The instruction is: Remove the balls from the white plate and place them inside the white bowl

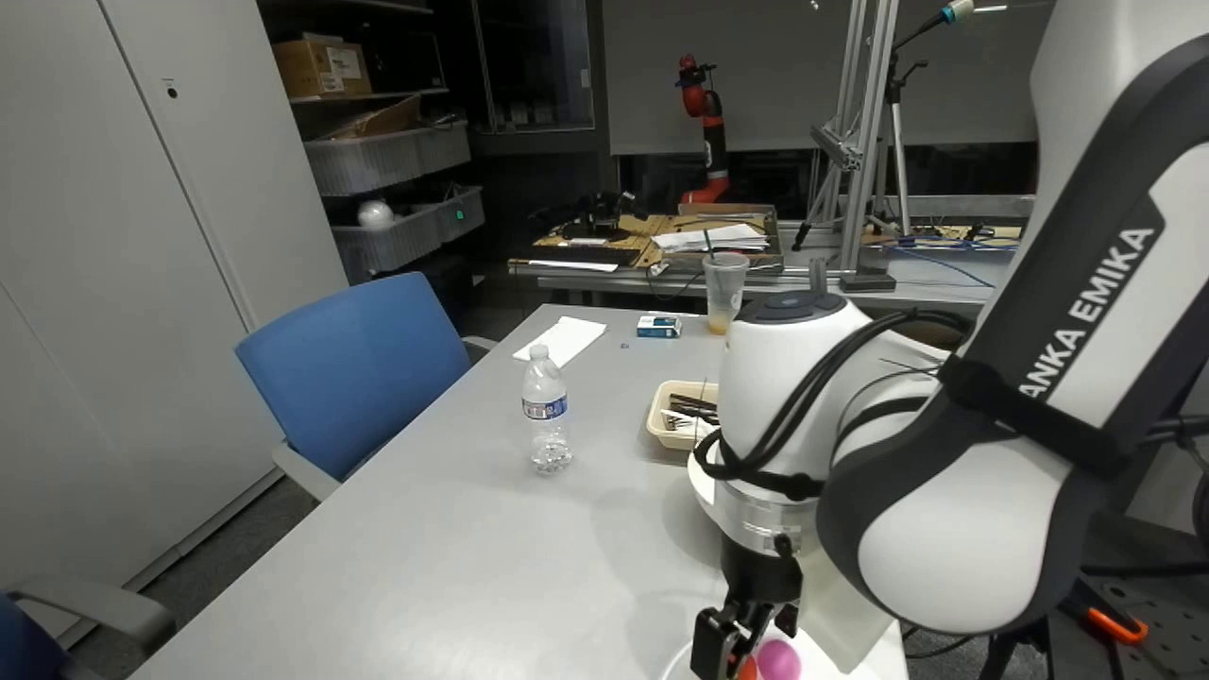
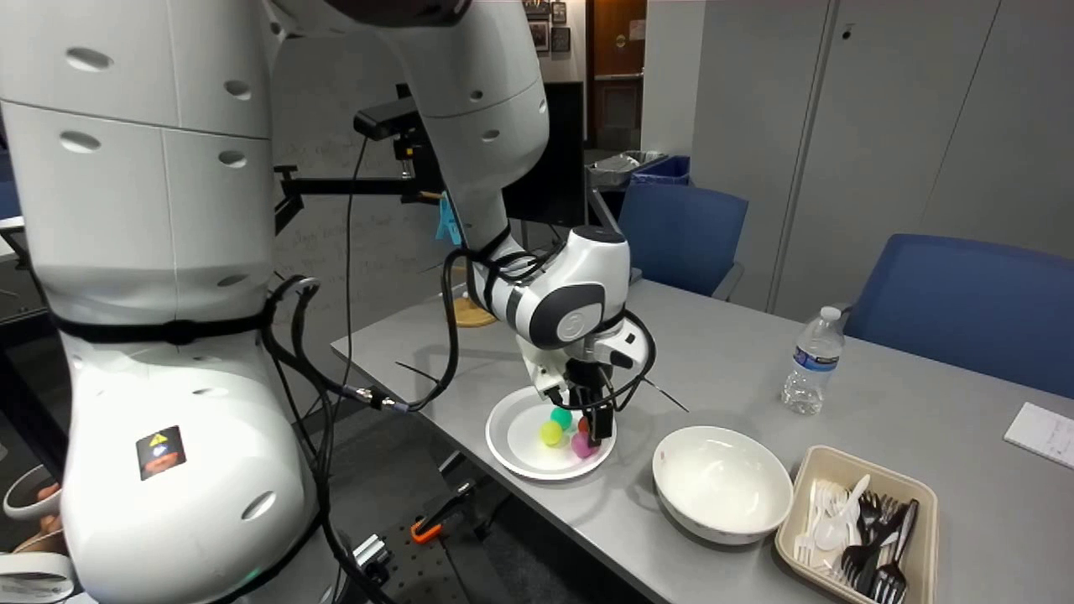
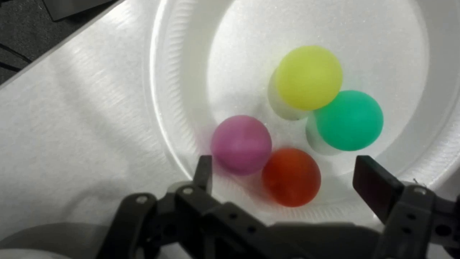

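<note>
Several balls rest together on the white plate (image 3: 248, 68): a yellow ball (image 3: 309, 77), a green ball (image 3: 350, 120), a pink ball (image 3: 241, 145) and a red ball (image 3: 291, 177). My gripper (image 3: 284, 160) is open low over the plate's edge. The red ball lies between its spread fingers without being gripped, and the pink ball sits right by the left fingertip; whether they touch I cannot tell. In an exterior view the white bowl (image 2: 722, 478) stands beside the plate, and no ball shows in it.
A beige tray (image 2: 926, 549) of plastic cutlery adjoins the bowl. Beyond them stands a water bottle (image 2: 814, 361). Farther along the table are a plastic cup (image 1: 725, 288), a small box (image 1: 658, 327) and paper (image 1: 564, 340). The plate sits near the table's edge.
</note>
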### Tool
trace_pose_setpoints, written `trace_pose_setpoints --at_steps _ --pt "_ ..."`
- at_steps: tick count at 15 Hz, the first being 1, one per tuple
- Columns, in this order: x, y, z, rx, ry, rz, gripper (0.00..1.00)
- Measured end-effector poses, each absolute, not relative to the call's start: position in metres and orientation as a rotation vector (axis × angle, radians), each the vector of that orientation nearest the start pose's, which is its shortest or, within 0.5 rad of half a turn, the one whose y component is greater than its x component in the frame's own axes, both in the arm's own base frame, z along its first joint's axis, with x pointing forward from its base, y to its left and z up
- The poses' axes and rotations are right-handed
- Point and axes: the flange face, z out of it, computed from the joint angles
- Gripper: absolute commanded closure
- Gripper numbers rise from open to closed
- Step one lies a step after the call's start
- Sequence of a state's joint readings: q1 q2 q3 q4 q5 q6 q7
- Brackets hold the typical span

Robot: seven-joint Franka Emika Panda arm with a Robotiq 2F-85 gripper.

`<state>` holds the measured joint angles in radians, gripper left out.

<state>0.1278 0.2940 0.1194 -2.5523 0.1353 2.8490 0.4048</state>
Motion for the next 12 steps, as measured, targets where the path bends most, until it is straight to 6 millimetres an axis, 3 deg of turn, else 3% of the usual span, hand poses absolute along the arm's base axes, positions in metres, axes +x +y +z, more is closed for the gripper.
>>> trace_pose_setpoints --at_steps 3,7,12 --pt "0.437 0.106 0.154 -3.036 0.461 0.052 0.0" --pt "0.437 0.106 0.144 -3.034 0.478 0.077 0.14" --pt "0.435 0.105 0.137 -3.029 0.502 0.1 0.58"
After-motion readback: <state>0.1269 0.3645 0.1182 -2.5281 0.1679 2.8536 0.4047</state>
